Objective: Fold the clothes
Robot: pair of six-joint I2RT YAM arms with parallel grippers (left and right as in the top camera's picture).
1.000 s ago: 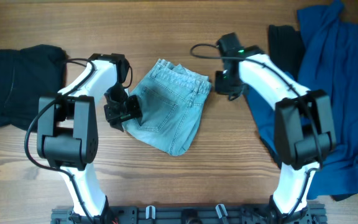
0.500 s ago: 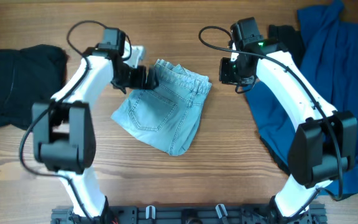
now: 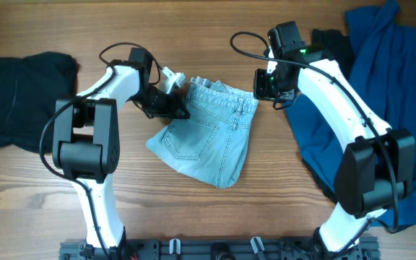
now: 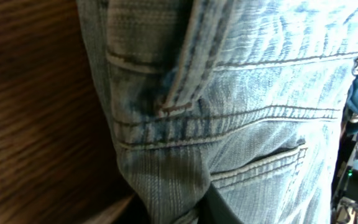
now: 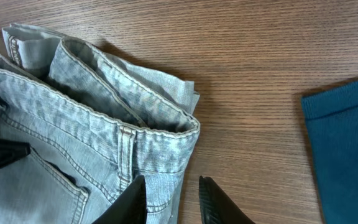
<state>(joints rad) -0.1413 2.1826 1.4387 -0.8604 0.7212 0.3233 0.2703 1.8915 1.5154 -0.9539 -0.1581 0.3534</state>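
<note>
wooden counter point(image 3: 215, 217) under everything, plain brown grain. smack in the middle of it: pale denim shorts point(image 3: 204, 141), lying flat-ish and at an angle, waistband up top, leg hems down toward the bottom left, back pocket facing up. looks already doubled over lengthwise, going by the stacked waistband layers in the right wrist view, so probably one fold in. still needs at least one more fold across plus some squaring up, at a guess.

left claw point(image 3: 173, 101) parked at the left end of the waistband. wrist view there crammed with denim running down between the fingers, so most likely pinched tight on that edge of the shorts. right claw point(image 5: 169, 196) hovering just over the right waistband corner, fingers parted only narrowly, gripping nothing, with bare wood and a bit of denim showing in the gap.

rest of the laundry not dealt with as far as can be seen. big royal-blue garment point(image 3: 381, 94) sprawled down the right side, rumpled and clearly unfolded. black garment point(image 3: 20, 97) heaped at the far left, can't tell whether folded or just dumped. another black piece point(image 3: 329, 45) peeking out at the top, touching the blue one.

early days then, by the look of it: one item partway, up to three more waiting.
</note>
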